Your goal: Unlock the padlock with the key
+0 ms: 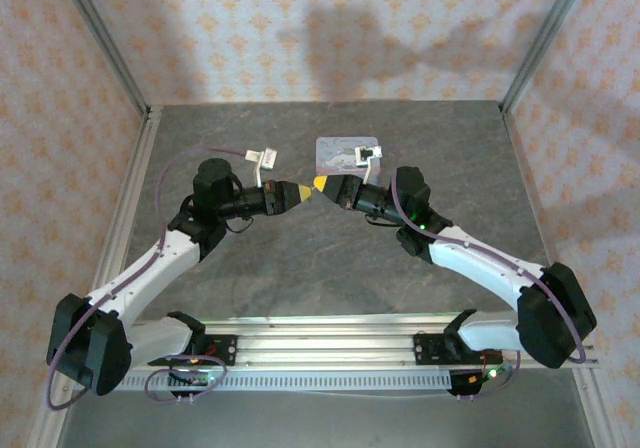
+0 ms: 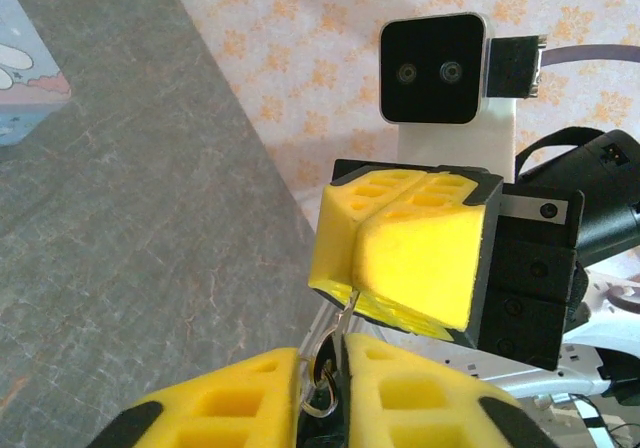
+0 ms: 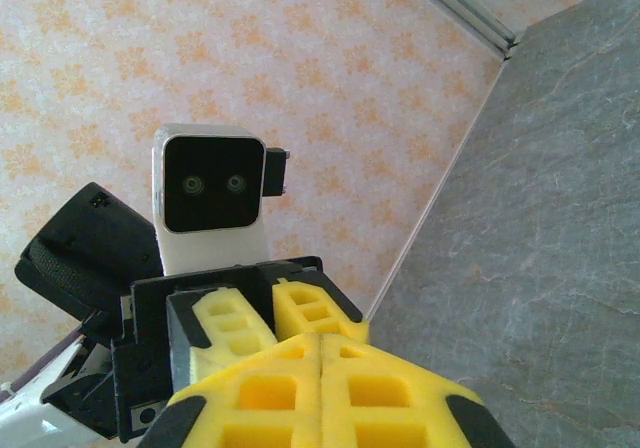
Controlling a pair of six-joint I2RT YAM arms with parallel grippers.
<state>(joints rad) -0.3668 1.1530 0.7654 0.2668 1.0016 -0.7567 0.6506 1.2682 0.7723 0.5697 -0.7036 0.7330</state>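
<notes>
Evidently we are at the insertion step: both arms meet tip to tip above the counter (image 1: pixel 300 268), well clear of the pale tin (image 1: pixel 345 153). The left tool (image 2: pixel 322 353) has its pads drawn close on a small dark piece with a gold glint, which we take to be the padlock (image 2: pixel 326 374); a wire ring (image 2: pixel 318 400) hangs beside it. The right tool (image 2: pixel 360 253) has its pads pressed together, and a thin metal sliver, apparently the key (image 2: pixel 347 316), pokes from its tip down toward the lock. We cannot tell whether the key is seated. Next we judge a fine push along the keyway, then a wrist turn, with the left grip firm.
</notes>
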